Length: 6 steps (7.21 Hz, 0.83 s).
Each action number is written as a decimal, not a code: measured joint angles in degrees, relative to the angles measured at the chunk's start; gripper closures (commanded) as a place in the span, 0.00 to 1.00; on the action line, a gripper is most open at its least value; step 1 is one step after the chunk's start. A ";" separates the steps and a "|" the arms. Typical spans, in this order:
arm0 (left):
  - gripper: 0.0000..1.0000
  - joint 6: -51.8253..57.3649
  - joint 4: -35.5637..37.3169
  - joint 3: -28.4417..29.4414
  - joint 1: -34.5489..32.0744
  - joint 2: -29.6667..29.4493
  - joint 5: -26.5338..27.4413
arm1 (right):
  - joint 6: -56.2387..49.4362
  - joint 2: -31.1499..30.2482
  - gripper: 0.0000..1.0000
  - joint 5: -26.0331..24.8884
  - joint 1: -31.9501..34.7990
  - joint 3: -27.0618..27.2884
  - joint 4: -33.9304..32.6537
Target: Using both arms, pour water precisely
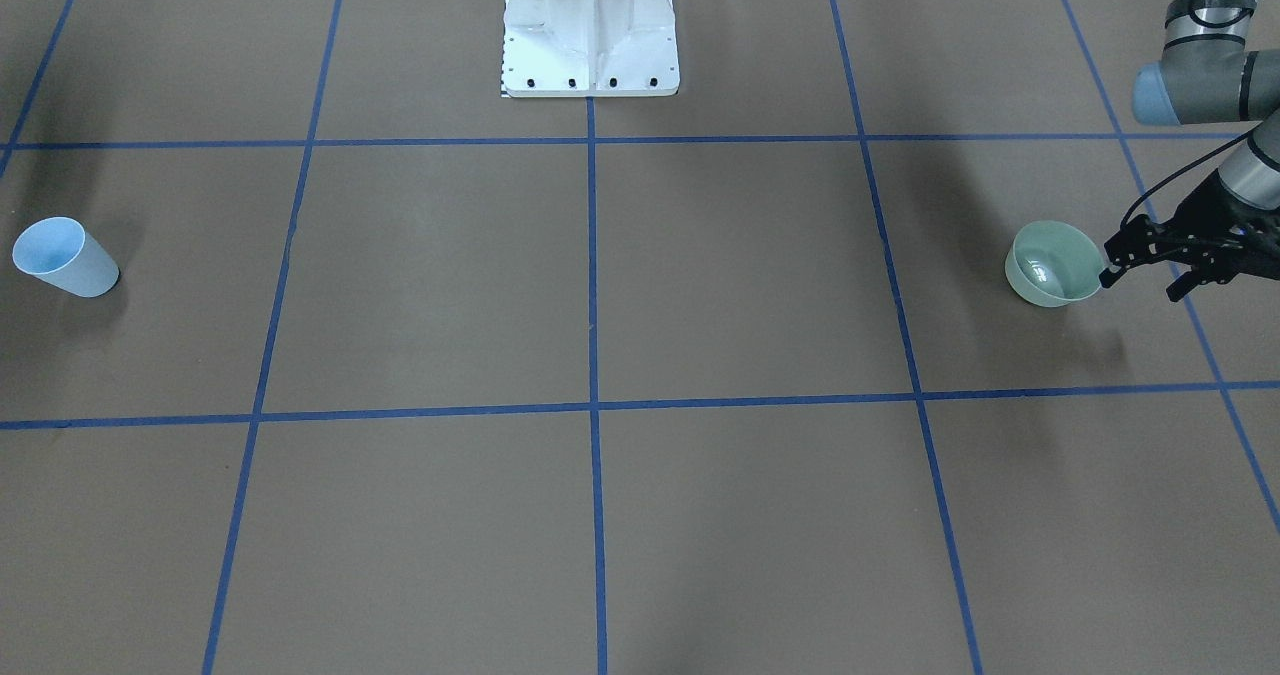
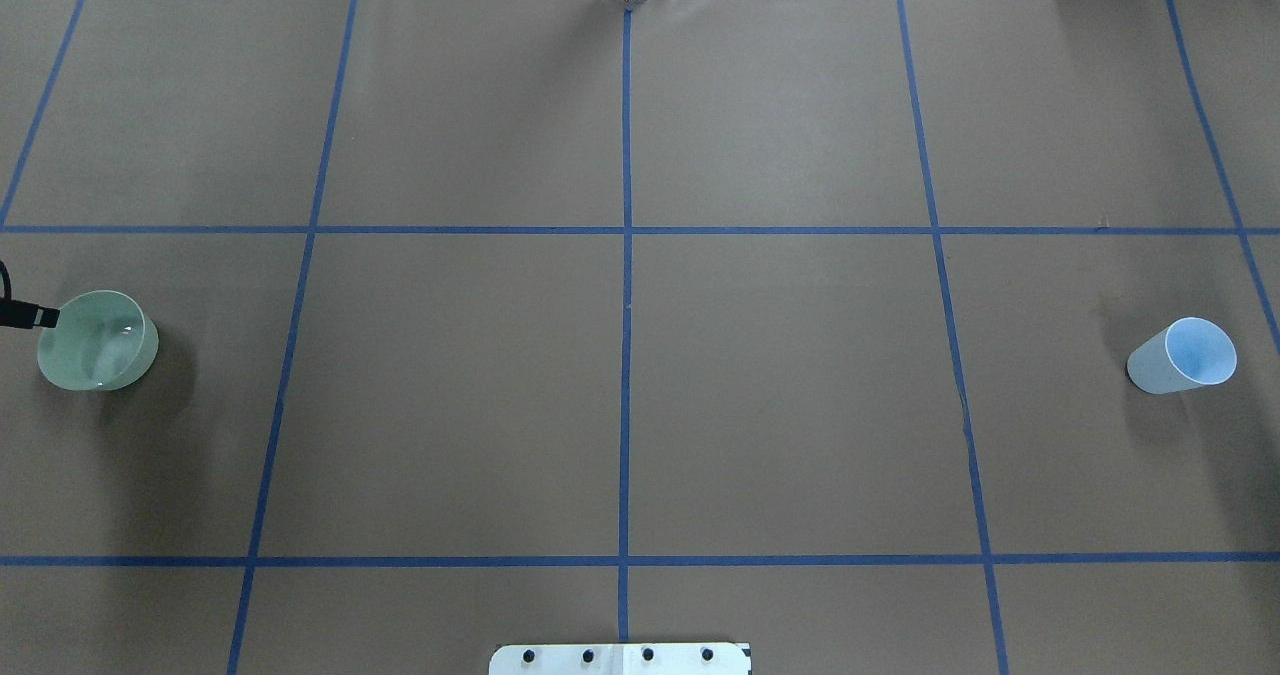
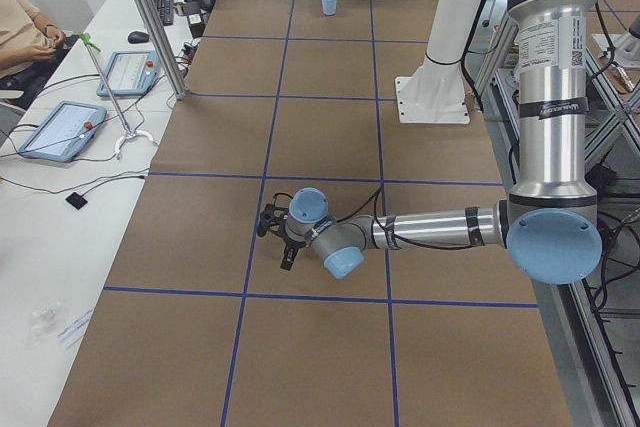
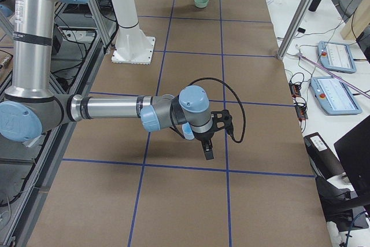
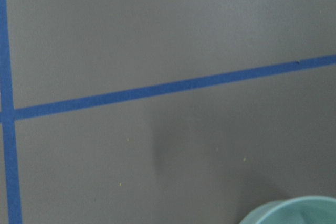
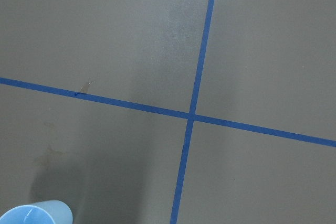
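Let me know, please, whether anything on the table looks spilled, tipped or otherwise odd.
Nothing stands out. The blue cup stands upright and the green bowl sits level with the water glinting inside; no puddle shows on the brown paper. Faint blotches near the cup in the right wrist view may be old stains or shadow.

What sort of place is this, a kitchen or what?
Probably a robotics lab: a brown-paper table gridded with blue tape, the robot's left arm by a white pedestal, and teach pendants on a side bench.

Taped table [image 2: 780, 405]: green bowl [image 2: 98, 340], blue cup [image 2: 1182, 357], pedestal [image 1: 590, 30]
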 measured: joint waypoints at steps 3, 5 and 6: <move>1.00 -0.07 -2.64 -0.02 2.18 1.22 0.05 | -0.11 -0.47 0.00 0.01 0.00 0.02 0.03; 1.00 -0.43 -2.63 -0.15 2.59 0.58 -0.22 | -0.13 -0.64 0.00 -0.01 0.00 0.03 -0.01; 1.00 -0.61 -2.59 -0.69 2.62 0.31 -0.93 | -0.09 -0.75 0.00 -0.02 0.00 0.03 0.01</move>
